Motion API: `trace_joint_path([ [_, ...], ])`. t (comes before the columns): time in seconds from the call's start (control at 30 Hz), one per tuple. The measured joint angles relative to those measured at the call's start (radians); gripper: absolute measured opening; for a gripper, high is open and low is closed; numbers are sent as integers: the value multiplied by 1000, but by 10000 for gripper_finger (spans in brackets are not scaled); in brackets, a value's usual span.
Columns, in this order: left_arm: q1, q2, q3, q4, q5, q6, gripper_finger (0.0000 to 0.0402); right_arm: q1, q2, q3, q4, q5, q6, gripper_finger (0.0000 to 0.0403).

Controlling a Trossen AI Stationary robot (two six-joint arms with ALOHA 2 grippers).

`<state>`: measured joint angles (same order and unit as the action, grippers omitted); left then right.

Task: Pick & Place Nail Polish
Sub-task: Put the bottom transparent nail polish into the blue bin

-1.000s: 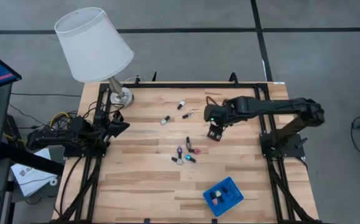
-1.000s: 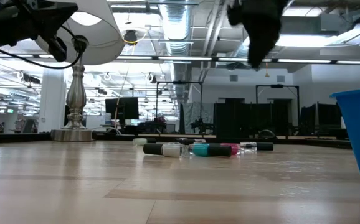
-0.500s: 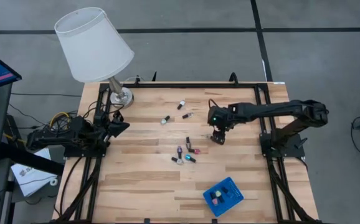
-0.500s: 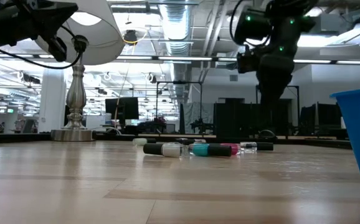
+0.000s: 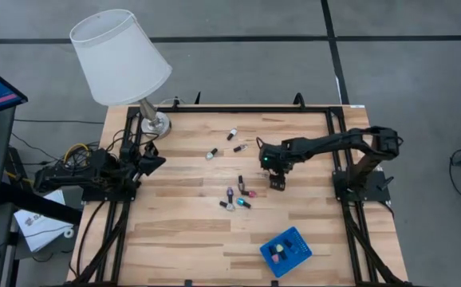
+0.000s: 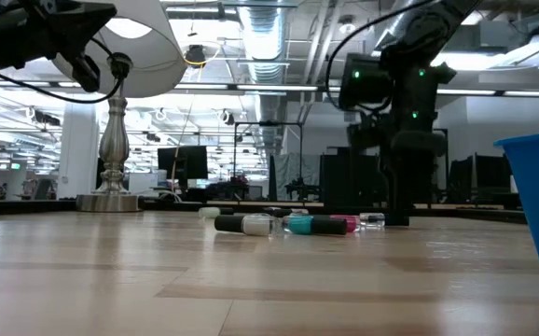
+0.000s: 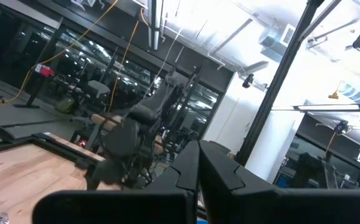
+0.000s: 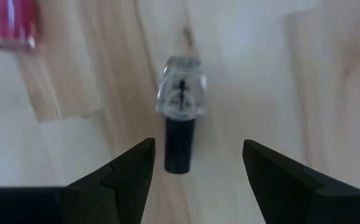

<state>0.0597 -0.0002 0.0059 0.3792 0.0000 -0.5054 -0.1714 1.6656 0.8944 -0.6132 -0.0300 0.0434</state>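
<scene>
Several nail polish bottles (image 5: 238, 194) lie on their sides on the wooden table (image 5: 183, 231), in a loose cluster near the middle. My right gripper (image 5: 277, 182) points down, low over the table just right of the cluster, and is open. In the right wrist view its fingers (image 8: 130, 169) stand on either side of a clear bottle with a black cap (image 8: 180, 115) without touching it. A pink bottle (image 8: 12, 22) lies nearby. My left gripper (image 5: 155, 162) waits shut at the table's left edge.
A small blue tray (image 5: 287, 251) with a few bottles in it sits near the front right. A lamp with a white shade (image 5: 120, 57) stands on its metal base (image 5: 155, 123) at the far left corner. More bottles (image 5: 232, 135) lie toward the far edge.
My right gripper has come down from well above the table to just over it, shifting a little toward the near edge and rolling its wrist. It now stands beside the clear bottle at the cluster's right end. The bottles have not moved.
</scene>
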Motion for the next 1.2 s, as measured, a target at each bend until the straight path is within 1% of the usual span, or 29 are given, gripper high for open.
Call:
trace_joint_path([
  [0.07, 0, 0, 0, -1, 0, 0, 1, 1, 32, 1, 4, 2, -3, 235],
  [0.27, 0, 0, 0, 1, 0, 0, 1, 1, 65, 7, 12, 7, 5, 234],
  [0.37, 0, 0, 0, 2, 0, 0, 1, 1, 63, 5, 16, 7, 18, 220],
  [0.47, 0, 0, 0, 4, 0, 0, 1, 0, 64, 5, 15, 8, 26, 181],
  [0.63, 0, 0, 0, 4, 0, 0, 1, 0, 66, 5, 17, 8, 27, 95],
  [0.77, 0, 0, 0, 4, 0, 0, 1, 0, 67, 5, 13, 4, 13, 49],
  [0.8, 0, 0, 0, 4, 0, 0, 1, 0, 67, 5, 10, 4, 6, 45],
  [1.0, 0, 0, 0, 4, 0, 0, 1, 0, 66, 5, -5, 4, 1, 45],
  [1.2, 0, 0, 0, 4, 0, 0, 1, 0, 35, 1, -10, 4, 18, 45],
])
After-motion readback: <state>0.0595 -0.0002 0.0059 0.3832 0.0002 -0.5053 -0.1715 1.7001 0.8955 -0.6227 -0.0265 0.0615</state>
